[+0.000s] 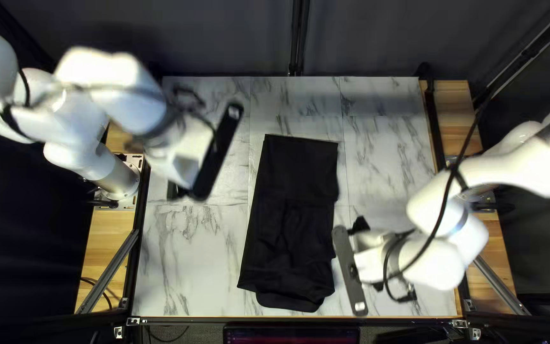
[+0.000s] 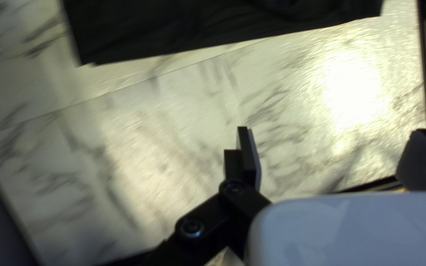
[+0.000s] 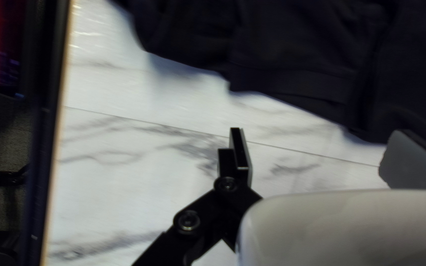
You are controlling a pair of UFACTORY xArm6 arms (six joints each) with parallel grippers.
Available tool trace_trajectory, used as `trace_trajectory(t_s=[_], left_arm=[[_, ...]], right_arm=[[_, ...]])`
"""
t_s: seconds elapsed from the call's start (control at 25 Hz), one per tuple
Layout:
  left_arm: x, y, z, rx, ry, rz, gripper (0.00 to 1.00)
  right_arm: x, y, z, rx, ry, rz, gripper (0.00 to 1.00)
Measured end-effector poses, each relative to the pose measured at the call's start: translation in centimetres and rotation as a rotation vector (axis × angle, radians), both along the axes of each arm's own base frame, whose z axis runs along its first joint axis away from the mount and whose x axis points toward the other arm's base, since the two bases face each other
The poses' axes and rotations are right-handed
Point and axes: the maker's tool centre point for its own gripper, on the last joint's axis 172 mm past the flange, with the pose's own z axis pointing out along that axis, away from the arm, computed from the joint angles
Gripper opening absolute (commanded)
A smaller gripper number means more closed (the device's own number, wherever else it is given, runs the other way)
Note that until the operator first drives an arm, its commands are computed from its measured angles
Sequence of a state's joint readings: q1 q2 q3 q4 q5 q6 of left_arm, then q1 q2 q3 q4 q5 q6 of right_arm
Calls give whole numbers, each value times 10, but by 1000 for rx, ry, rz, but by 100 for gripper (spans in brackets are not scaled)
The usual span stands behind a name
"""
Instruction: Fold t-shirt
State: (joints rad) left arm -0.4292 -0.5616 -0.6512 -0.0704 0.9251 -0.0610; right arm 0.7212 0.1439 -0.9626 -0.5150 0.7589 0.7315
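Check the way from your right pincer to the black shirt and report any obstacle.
Nothing visible stands in the way: in the right wrist view, only marbled tabletop shows between the open right pincer and the black shirt. The left arm is off on the shirt's other side.

There were two white robot arms (image 1: 122,83), two grippers — left gripper (image 1: 218,153) and right gripper (image 1: 350,271) — with two black fingers each, one black t-shirt (image 1: 291,216), one marble-patterned tabletop (image 1: 189,255) and one screen (image 1: 291,335).
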Motion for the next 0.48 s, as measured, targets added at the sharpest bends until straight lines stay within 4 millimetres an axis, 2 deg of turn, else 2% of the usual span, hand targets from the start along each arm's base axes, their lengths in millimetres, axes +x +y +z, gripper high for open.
trace_trajectory(t_s=[0.16, 0.48], left_arm=[[13, -29, -37, -38, 5, -21, 100], [28, -60, -75, -47, 3, -41, 100]], right_arm=[[7, 19, -10, 1, -21, 30, 100], [18, 38, -20, -14, -63, 83, 100]])
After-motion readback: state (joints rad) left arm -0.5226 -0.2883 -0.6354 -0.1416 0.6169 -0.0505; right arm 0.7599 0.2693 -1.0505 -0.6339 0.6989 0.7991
